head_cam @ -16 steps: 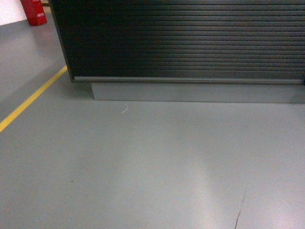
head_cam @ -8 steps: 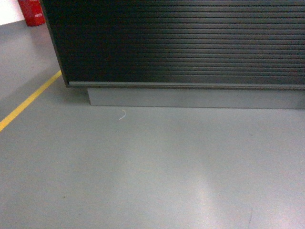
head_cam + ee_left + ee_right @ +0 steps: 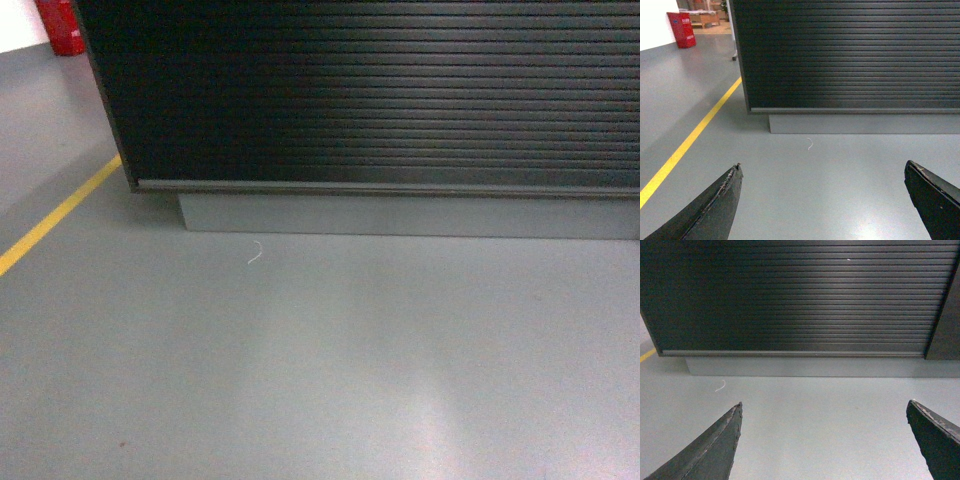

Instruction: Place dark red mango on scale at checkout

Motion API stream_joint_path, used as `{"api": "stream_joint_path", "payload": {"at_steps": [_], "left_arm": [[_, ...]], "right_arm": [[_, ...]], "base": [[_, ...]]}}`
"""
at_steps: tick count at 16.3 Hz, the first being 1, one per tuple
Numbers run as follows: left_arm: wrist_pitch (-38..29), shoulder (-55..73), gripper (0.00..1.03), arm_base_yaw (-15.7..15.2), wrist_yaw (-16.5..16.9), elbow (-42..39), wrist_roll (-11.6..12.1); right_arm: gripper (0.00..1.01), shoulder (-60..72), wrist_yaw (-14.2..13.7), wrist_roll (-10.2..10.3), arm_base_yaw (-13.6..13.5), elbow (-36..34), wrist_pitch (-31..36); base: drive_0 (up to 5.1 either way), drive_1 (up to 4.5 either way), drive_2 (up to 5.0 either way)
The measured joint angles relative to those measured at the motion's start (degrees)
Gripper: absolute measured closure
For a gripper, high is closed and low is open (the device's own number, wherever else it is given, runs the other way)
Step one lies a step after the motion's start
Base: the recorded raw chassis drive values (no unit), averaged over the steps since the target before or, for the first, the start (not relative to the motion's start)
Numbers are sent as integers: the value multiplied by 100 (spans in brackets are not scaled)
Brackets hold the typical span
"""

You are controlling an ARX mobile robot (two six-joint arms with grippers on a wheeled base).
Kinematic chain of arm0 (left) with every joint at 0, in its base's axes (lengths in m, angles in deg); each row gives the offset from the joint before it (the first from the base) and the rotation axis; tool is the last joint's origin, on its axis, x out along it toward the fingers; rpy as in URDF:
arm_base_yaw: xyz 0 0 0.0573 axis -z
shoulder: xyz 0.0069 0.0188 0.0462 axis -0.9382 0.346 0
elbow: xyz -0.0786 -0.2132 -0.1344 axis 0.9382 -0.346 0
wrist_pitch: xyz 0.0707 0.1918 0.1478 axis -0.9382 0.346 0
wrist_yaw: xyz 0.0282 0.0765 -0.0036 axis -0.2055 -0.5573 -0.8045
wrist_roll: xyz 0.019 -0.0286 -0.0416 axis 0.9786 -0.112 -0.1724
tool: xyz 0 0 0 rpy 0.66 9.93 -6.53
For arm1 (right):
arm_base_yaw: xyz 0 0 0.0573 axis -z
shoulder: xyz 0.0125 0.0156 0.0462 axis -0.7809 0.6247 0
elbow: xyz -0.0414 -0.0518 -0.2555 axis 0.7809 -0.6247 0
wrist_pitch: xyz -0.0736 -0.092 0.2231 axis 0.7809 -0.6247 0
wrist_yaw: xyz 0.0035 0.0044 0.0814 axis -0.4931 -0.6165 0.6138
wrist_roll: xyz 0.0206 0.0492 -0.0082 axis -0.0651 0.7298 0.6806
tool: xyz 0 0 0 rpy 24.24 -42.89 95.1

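Mango and scale are not seen in any view. Checkout [image 3: 380,100] front lies straight ahead of both arms, slats running left-right. Left gripper [image 3: 822,200] and right gripper [image 3: 824,440] are spread wide, empty; neither is nearer.

The checkout [image 3: 380,95] stands ahead on its plinth [image 3: 400,215]; a floor line [image 3: 55,215] runs along its left.
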Motion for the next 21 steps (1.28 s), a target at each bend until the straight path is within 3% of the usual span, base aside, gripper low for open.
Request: {"api": "stream_joint_path", "payload": {"at_steps": [21], "left_arm": [[0, 0, 5, 0, 0, 0, 0]], "right_arm": [[3, 0, 0, 0, 0, 0, 0]], "base": [[0, 172, -173]]}}
